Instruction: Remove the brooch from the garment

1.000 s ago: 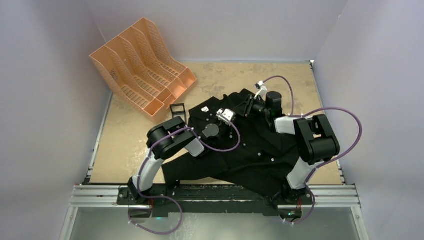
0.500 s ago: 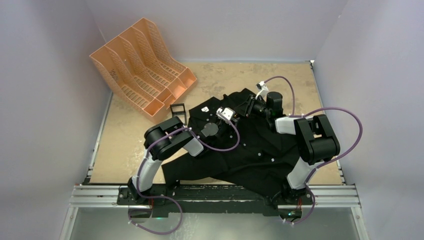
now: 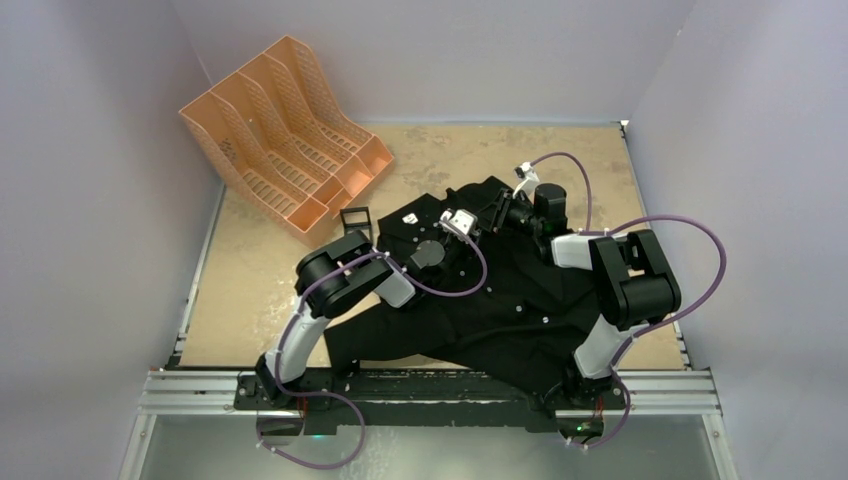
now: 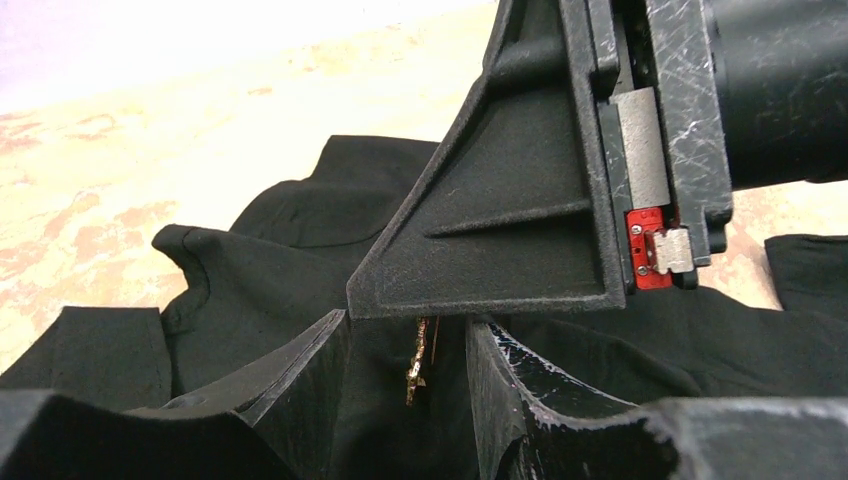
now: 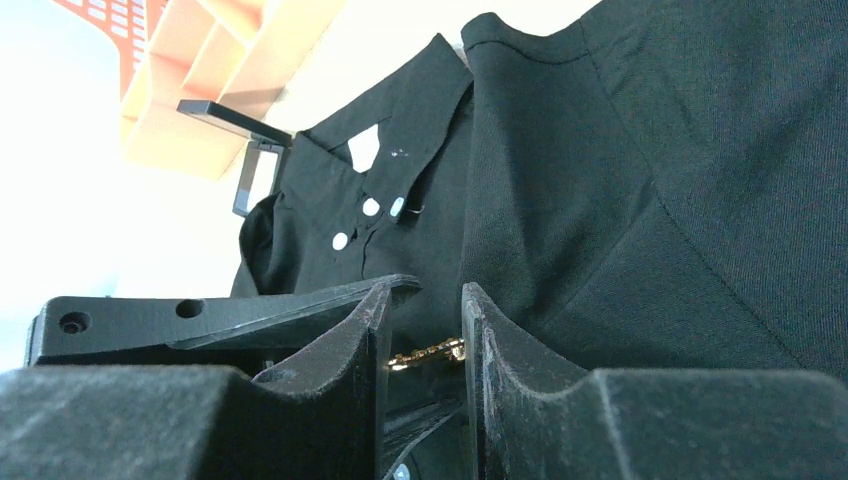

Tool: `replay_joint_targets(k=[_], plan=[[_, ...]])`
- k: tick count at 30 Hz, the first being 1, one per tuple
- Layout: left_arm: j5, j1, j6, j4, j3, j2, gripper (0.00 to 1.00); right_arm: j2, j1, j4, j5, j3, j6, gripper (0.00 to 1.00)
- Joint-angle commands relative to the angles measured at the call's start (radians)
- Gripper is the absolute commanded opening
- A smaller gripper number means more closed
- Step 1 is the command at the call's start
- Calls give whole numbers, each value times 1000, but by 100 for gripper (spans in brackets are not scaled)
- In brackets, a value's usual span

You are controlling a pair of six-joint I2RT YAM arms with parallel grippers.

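The garment (image 3: 500,310) is a black shirt spread over the middle of the table, with its collar, white buttons (image 5: 370,207) and white label (image 5: 364,147) at the far left. The brooch (image 4: 417,362) is a small gold pin standing edge-on from the cloth. In the right wrist view it (image 5: 430,352) spans the narrow gap between my right gripper's (image 5: 425,310) jaws, touching both pads. My left gripper (image 4: 410,340) straddles it from the other side, jaws a little apart, touching neither side of it. Both grippers meet on the upper chest (image 3: 485,220).
An orange file rack (image 3: 285,135) stands at the far left. A small black frame stand (image 3: 355,218) sits between the rack and the collar. The right gripper's finger (image 4: 500,230) fills the upper middle of the left wrist view.
My left gripper has moved a little up and to the right, closer to the right gripper. The right arm has barely moved.
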Motion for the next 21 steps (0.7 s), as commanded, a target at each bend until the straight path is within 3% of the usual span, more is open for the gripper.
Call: replay_joint_targets(k=[1,21], plan=[[-5,-9,19,17,33,19,44,-37,0,16,8,-5,7,16],[-97,-26,29,-64,73,27,35,-66,1,12,-9,-7,23,15]])
